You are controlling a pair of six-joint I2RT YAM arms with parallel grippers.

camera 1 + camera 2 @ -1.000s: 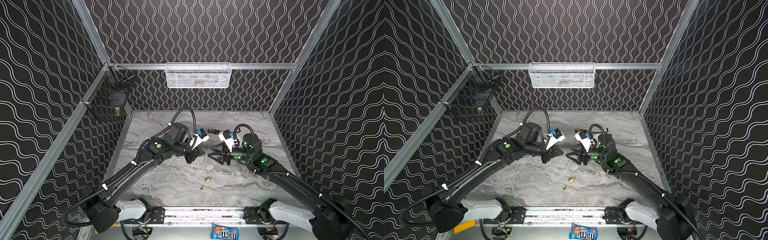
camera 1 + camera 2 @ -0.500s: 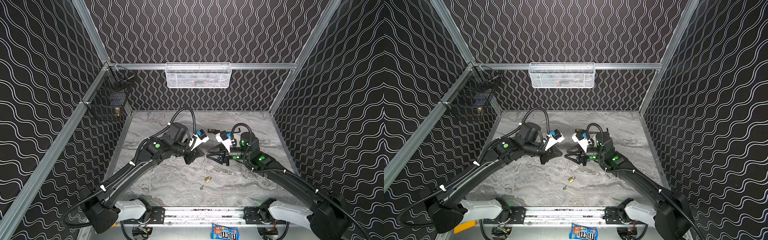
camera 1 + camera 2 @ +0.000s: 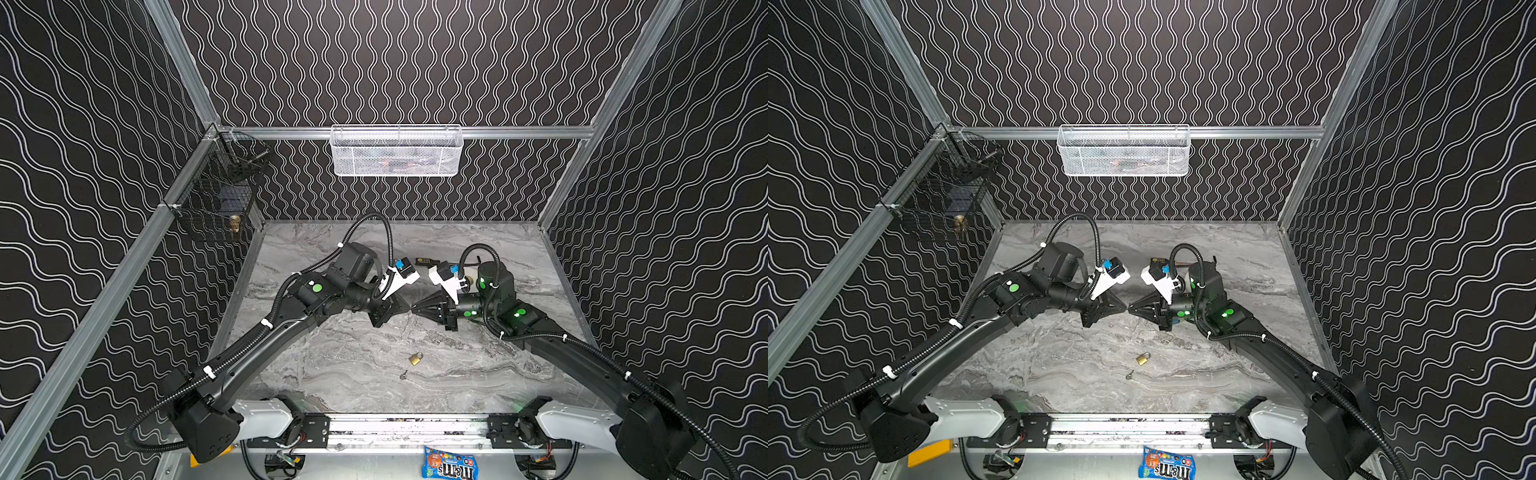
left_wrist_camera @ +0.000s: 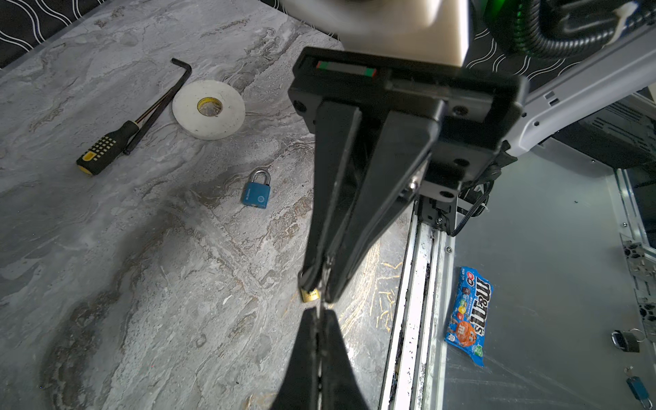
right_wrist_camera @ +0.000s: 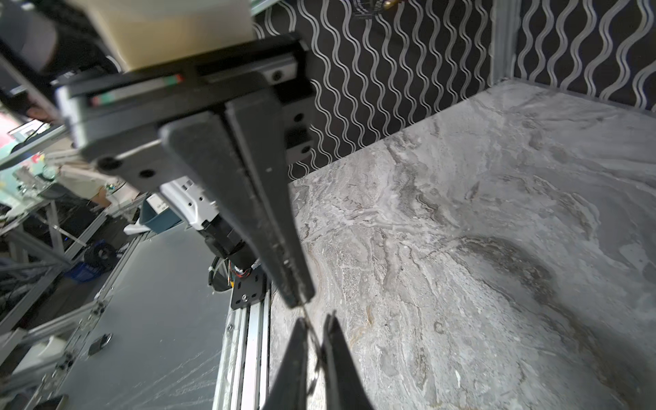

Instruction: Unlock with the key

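Left gripper (image 3: 406, 309) and right gripper (image 3: 416, 311) are clamped shut, tip to tip, on a metal sliver (image 4: 320, 306). Padlock (image 3: 414, 358) and key (image 3: 404, 375) are laid near front edge of worktop (image 3: 345, 374).

Robotics lab test cell. Evidence: aluminium-profile frame (image 3: 399, 132), wave-patterned wall panels (image 3: 395, 62), marble-print tabletop (image 3: 353, 365), arm-base rail (image 3: 407, 428) at front, cluttered workbenches (image 5: 39, 209) beyond enclosure (right wrist view only, blurred).

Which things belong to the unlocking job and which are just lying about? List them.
Job: left gripper and right gripper, both shut on a thin metal piece, likely a key; brass padlock; small key beside it; blue padlock, possibly the target.
Lying about: tape roll; screwdriver; hex key; M&M's bag.
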